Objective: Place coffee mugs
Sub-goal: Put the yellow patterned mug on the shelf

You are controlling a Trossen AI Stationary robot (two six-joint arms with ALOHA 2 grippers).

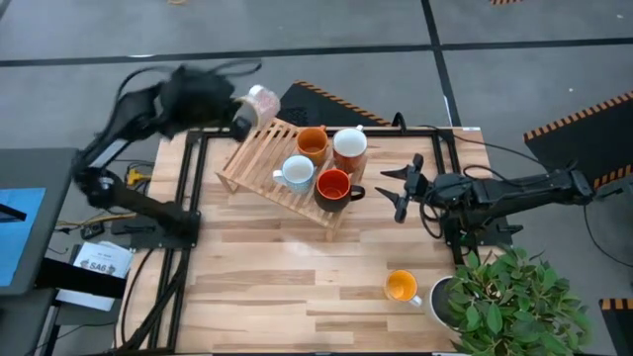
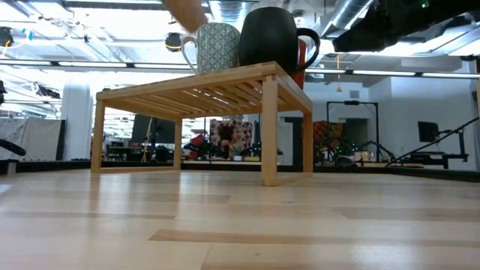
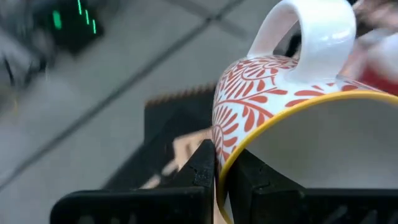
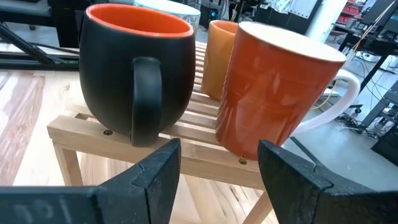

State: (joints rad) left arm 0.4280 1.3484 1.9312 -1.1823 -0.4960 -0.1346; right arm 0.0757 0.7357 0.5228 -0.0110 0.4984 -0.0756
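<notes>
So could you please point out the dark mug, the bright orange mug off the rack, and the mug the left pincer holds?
Dark mug (image 4: 134, 74): right wrist view, outer wall beside its handle.
Bright orange mug (image 1: 401, 287): high view, its open mouth.
Patterned mug in the left pincer (image 3: 249, 99): left wrist view, red-leaf side wall.

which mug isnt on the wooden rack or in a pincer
The bright orange-yellow mug, standing alone on the table beside the potted plant; four others sit on the rack.

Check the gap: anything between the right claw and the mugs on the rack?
No. In the high view, only bare table separates the open right claw from the dark mug on the wooden rack; the right wrist view agrees.
</notes>
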